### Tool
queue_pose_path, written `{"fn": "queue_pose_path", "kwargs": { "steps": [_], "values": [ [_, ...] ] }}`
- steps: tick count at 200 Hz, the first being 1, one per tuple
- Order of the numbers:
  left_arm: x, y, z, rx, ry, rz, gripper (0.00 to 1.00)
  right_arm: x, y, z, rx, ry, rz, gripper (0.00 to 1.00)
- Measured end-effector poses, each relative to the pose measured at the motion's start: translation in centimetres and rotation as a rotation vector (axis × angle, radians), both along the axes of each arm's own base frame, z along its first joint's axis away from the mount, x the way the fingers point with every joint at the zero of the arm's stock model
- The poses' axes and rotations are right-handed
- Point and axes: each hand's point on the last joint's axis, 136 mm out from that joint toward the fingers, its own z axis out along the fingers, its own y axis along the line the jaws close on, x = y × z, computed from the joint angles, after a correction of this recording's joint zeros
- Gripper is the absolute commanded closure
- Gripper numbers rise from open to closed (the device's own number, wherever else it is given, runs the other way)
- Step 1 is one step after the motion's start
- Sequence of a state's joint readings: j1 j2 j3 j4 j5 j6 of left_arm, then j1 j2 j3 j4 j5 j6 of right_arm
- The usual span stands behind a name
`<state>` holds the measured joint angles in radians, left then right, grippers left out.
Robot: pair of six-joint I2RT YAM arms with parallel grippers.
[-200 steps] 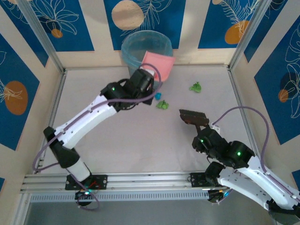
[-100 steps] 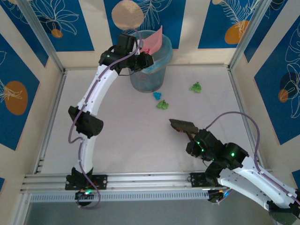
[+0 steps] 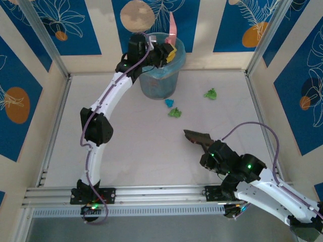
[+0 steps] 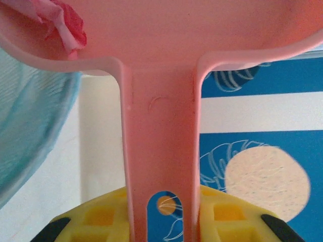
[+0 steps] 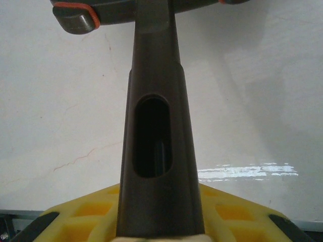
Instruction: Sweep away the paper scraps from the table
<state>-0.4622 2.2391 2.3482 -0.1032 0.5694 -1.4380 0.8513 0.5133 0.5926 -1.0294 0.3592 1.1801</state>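
Observation:
Three paper scraps lie on the table: a green one at the back right, a cyan one and a green one near the middle. My left gripper is shut on the handle of the pink dustpan. The pan stands tipped up over a translucent blue bucket. A red-pink scrap clings inside the pan. My right gripper is shut on the dark brush handle. The brush head rests low over the table, short of the scraps.
The bucket's wall stands at the back of the table against the patterned wall. Aluminium rails edge the table's front and sides. The left arm's elbow hangs over the left half of the table.
My left arm has raised the dustpan a little over the bucket and tipped it upright. My right arm has drawn the brush a little to the left and nearer.

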Motion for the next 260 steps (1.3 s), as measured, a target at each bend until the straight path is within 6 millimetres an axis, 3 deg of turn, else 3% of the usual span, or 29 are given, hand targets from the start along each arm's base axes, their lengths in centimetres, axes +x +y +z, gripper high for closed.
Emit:
{"fn": "queue_pose_path", "kwargs": {
  "steps": [27,82,134,171,218,260],
  "values": [
    [1.0,0.2,2.7,-0.167,-0.029,0.041,1.00,0.0,-0.2,-0.1,0.001,0.005,-0.019,1.00],
    [1.7,1.2,5.7,-0.371,-0.067,0.085,1.00,-0.1,-0.4,-0.2,0.002,0.015,-0.047,1.00],
    [2.4,1.4,3.5,-0.426,-0.012,0.103,1.00,0.0,-0.5,-0.2,0.006,0.016,-0.070,1.00],
    [1.8,1.3,4.4,-0.443,-0.035,0.082,1.00,0.1,-0.6,-0.2,0.002,0.012,-0.082,1.00],
    [-1.6,0.3,5.7,-0.401,-0.083,0.012,1.00,-0.1,-1.4,-0.2,-0.016,0.021,-0.124,1.00],
    [-9.0,-2.9,6.0,-0.288,-0.156,-0.102,1.00,-0.6,-2.7,1.4,-0.004,0.020,-0.193,1.00]
  ]
}}
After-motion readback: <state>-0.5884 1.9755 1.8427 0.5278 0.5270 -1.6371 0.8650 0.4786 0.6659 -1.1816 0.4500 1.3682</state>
